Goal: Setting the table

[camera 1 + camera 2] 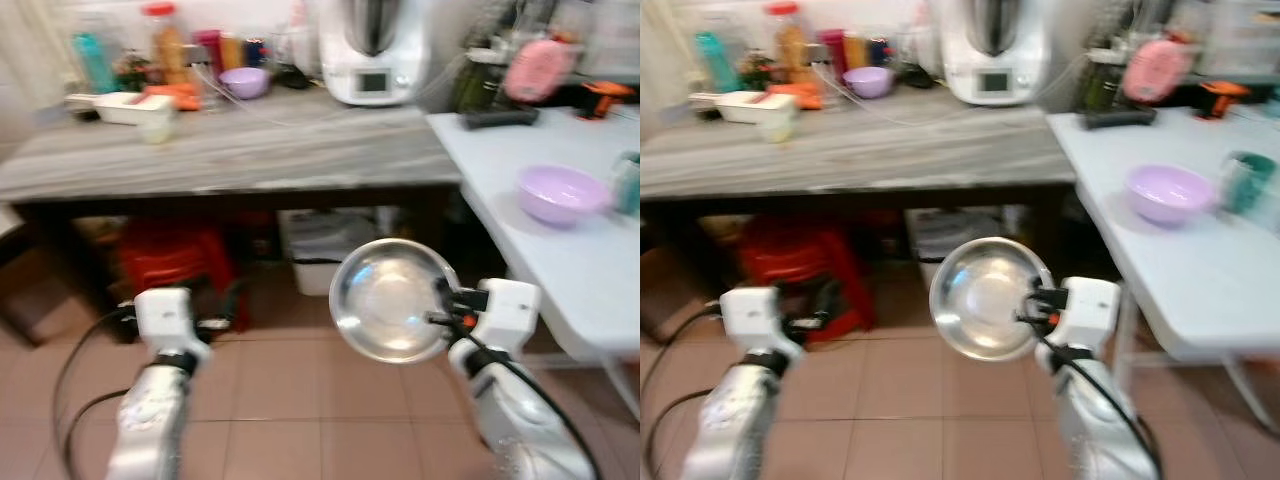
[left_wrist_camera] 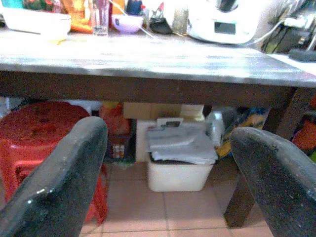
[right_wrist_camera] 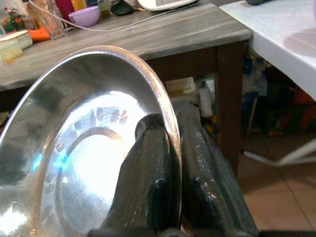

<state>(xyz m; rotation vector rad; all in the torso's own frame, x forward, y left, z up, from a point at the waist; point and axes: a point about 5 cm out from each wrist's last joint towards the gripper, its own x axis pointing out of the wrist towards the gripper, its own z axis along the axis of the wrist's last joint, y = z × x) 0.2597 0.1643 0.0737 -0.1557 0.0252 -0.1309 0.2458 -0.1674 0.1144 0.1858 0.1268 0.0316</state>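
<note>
Right gripper clamped on the rim of a steel bowl, jaws nearly together with only the thin metal wall between them — one finger inside the bowl, the other against its outside. Bowl held in the air above the tiled floor, in front of the grey wooden surface and just left of the white surface, touching neither.

Stands on edge, tilted up: open face turned back toward the head camera, base toward the wooden surface. Round, so no long axis to speak of.

Likely light and stiff, not fragile, but polished and slippery — a one-point pinch at the rim probably lets it swing or slip if jolted. Rim looks like the only sensible hold; needs turning level, mouth up, before setting down.

Left gripper held forward at about the same height, jaws wide apart and empty. A lilac bowl already sits on the white surface.
</note>
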